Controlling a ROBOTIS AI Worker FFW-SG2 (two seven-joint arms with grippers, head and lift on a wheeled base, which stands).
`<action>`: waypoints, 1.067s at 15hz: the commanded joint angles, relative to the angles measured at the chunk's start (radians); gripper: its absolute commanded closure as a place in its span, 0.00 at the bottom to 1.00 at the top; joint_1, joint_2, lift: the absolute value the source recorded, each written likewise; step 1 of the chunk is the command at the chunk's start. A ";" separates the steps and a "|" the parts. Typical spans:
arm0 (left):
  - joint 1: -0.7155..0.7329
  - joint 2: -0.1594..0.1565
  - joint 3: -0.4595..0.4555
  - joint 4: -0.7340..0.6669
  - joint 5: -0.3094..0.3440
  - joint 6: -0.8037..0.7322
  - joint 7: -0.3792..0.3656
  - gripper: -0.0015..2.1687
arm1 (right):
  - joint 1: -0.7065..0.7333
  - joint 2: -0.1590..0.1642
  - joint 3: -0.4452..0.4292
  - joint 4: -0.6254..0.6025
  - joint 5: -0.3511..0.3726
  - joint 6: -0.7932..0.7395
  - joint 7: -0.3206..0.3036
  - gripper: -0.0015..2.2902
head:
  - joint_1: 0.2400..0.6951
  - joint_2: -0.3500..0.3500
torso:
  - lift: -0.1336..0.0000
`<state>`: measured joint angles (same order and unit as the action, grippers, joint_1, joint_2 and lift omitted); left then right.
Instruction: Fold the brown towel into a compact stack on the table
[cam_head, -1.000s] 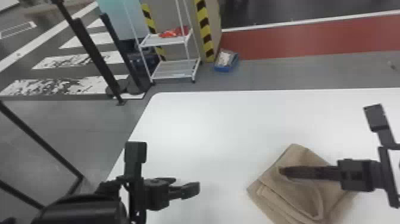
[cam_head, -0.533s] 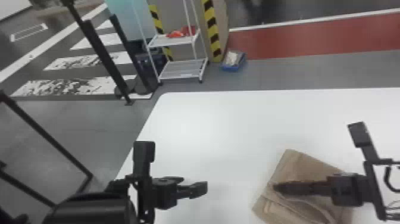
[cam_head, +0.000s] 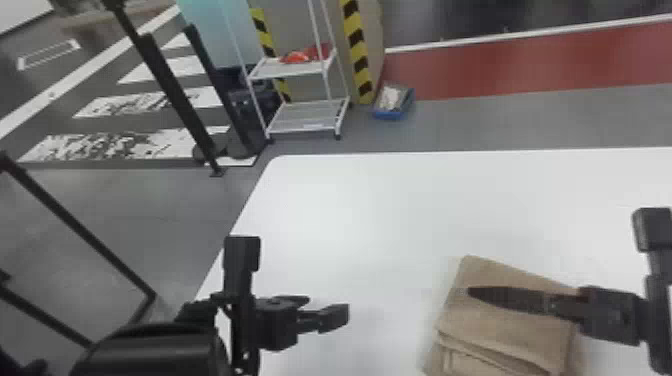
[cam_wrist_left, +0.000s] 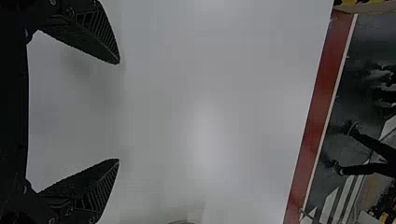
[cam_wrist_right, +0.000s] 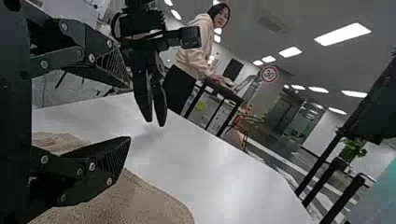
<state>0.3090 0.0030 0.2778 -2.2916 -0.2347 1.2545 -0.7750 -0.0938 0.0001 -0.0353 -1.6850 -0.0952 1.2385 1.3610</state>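
The brown towel lies folded in layers at the table's lower right in the head view, its layered edges facing the near side. Above its upper part is my right gripper. In the right wrist view the towel spreads below and beside the right gripper, whose two fingers stand apart with nothing between them. My left gripper hangs over bare table to the towel's left. The left wrist view has the left gripper with its fingers wide apart and white tabletop beyond, then a red strip and dark floor past its edge.
The white table extends beyond and left of the towel, with its left edge near my left arm. Behind it on the floor stand a white wire shelf and a blue bin. Black posts rise farther left.
The towel has turned somewhat on the table, its far corner shifting left. My right gripper dipped toward it and then rose again. The head view has shifted slightly; the left gripper stays left of the towel.
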 joint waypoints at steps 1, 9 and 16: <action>-0.002 -0.006 -0.005 0.000 0.000 0.000 0.003 0.07 | -0.024 0.001 -0.106 0.001 -0.074 0.105 0.000 0.01 | 1.00 1.00 | 0.07; -0.005 -0.006 -0.017 -0.002 0.000 0.000 0.031 0.07 | -0.009 0.001 -0.239 -0.024 -0.070 -0.037 0.006 0.03 | 1.00 0.87 | 0.07; 0.064 -0.006 -0.063 -0.023 0.167 -0.203 0.112 0.07 | 0.054 -0.003 -0.235 -0.133 0.328 -0.518 -0.163 0.04 | 1.00 0.71 | 0.07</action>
<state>0.3451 0.0031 0.2387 -2.3038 -0.1097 1.1143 -0.6694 -0.0486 -0.0002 -0.2735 -1.8154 0.1629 0.7775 1.2360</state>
